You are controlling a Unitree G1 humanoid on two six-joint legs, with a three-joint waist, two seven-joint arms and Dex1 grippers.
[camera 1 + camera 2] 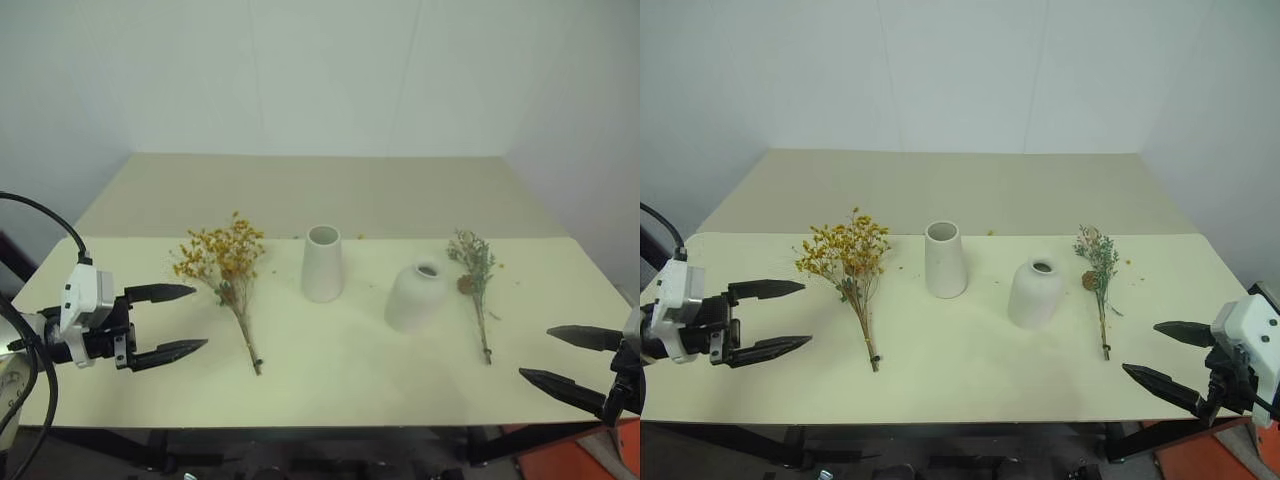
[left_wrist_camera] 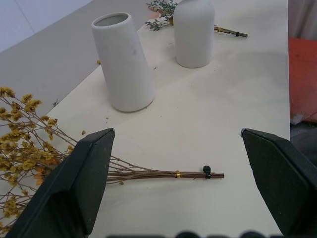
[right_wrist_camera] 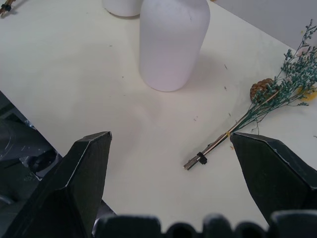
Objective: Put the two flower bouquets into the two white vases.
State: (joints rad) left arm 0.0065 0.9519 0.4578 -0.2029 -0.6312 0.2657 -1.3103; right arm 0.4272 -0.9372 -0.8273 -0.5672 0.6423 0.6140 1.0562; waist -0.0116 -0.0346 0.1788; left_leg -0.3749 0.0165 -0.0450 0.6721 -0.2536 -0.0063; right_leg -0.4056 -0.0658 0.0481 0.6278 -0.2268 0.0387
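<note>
- Two matte white vases stand upright near the middle of a pale cream rectangular table (image 1: 330, 380): the taller tapered cone vase with a wide mouth (image 1: 322, 263) on the robot's left, the squat rounded bell-shaped vase with a small mouth (image 1: 417, 296) on its right and a little nearer the robot, the pair close together but not touching.
- A bushy dried bouquet of tiny yellow-orange flowers (image 1: 224, 260) lies flat on the table to the left of the cone vase, blooms toward the far wall, thin brown stems running toward the near edge and bound by a small dark tie near the cut end.
- A sparse grey-green sprig bouquet with a brown pinecone (image 1: 473, 268) lies flat to the right of the bell vase, its head pointing away from the robot, its stem end also tied with a dark band.
- The left gripper (image 1: 170, 322), black two-fingered on a white wrist block, hovers above the table's left end with its fingers spread wide and nothing between them; in its wrist view the yellow bouquet's stems lie across the gap between the fingers, on the table beyond them.
- The right gripper (image 1: 1165, 355) hangs at the table's near right corner, likewise parted and empty, the sprig bouquet's tied stem end lying ahead of it on the tabletop.
- Both bouquets rest outside the vases.
</note>
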